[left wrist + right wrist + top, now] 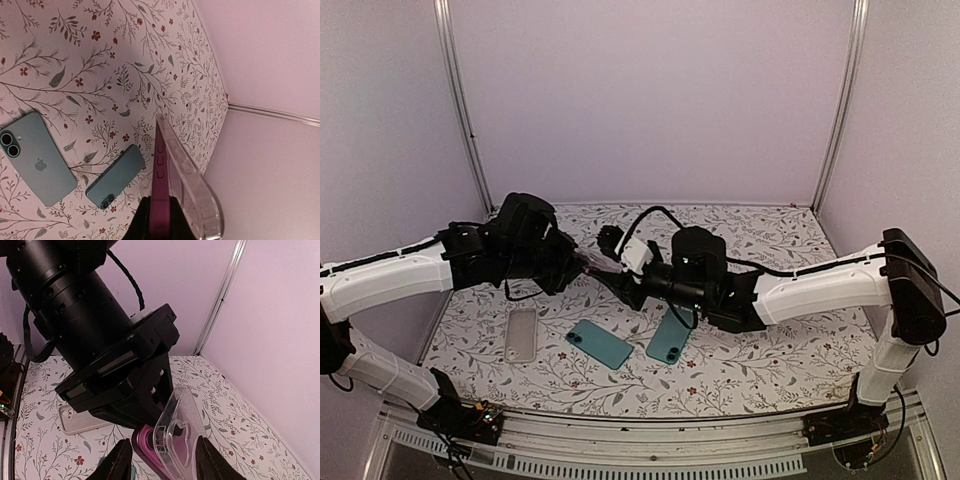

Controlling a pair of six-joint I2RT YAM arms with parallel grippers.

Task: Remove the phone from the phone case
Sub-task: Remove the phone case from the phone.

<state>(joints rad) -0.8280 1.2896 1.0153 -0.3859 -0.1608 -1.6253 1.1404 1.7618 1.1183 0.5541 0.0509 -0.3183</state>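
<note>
A magenta phone [160, 200] stands edge-up with my left gripper [160, 220] shut on its lower end. Its clear phone case [192, 185] is peeled away from the phone along one side and bows out to the right. In the right wrist view the phone [145, 442] and the lifted phone case [182, 435] sit between the fingers of my right gripper [162, 460], which are still part open. From above, both grippers meet over the table's middle, the left gripper [582, 262] facing the right gripper [617, 275].
Two teal phones [600, 343] [668, 338] lie face down on the floral table in front of the arms. An empty clear case [521, 333] lies to their left. The back and side walls stand close around the table.
</note>
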